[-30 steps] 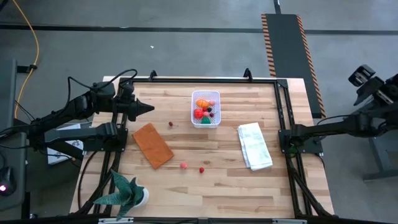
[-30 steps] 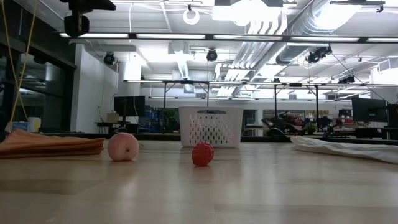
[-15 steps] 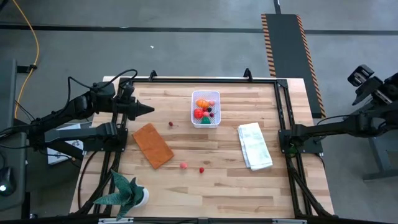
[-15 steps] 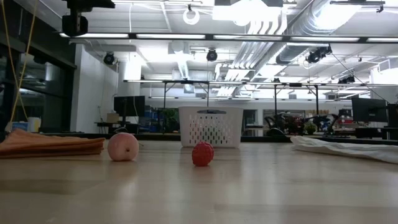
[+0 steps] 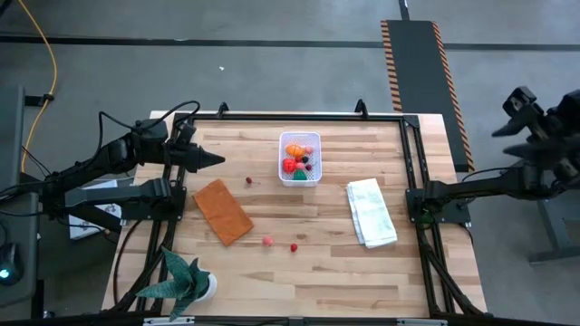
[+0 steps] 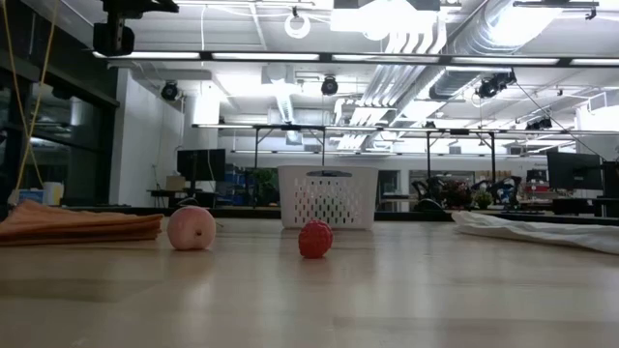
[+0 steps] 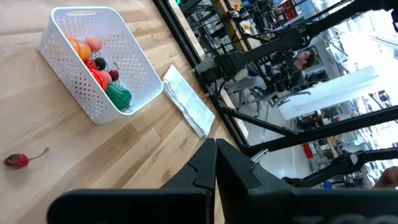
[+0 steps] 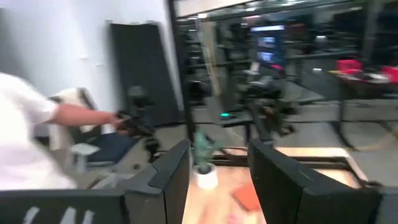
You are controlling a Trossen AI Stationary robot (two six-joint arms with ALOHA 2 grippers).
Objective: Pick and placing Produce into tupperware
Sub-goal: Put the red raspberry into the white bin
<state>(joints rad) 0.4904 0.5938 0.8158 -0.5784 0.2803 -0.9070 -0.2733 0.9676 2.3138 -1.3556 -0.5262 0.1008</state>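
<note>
The tupperware (image 5: 300, 157) is a white perforated tub standing near the table's far middle, and it holds orange, red and green produce (image 5: 294, 159). It also shows in the left wrist view, tupperware (image 7: 99, 62), and in the low view, tupperware (image 6: 327, 196). Three loose pieces lie on the wood: a red berry (image 5: 248, 180), a pink piece (image 5: 268, 241) and a red piece (image 5: 294, 246). My left gripper (image 5: 217, 159) hovers shut to the left of the tub; in its own view the left gripper (image 7: 216, 149) shows closed fingers. My right gripper (image 8: 219, 152) is open and sits off the table's right edge, right gripper (image 5: 521, 109).
An orange-brown flat cloth (image 5: 222, 211) lies left of centre, and a folded white cloth (image 5: 372, 212) lies to the right. A green spiky plant (image 5: 184, 281) stands at the near left corner. A black frame (image 5: 412, 163) rims the table. A person's white sleeve (image 8: 25, 124) shows in the room.
My right arm, beyond the table's right edge, has shifted a little toward the far side and turned. The left arm and all produce stay where they were.
</note>
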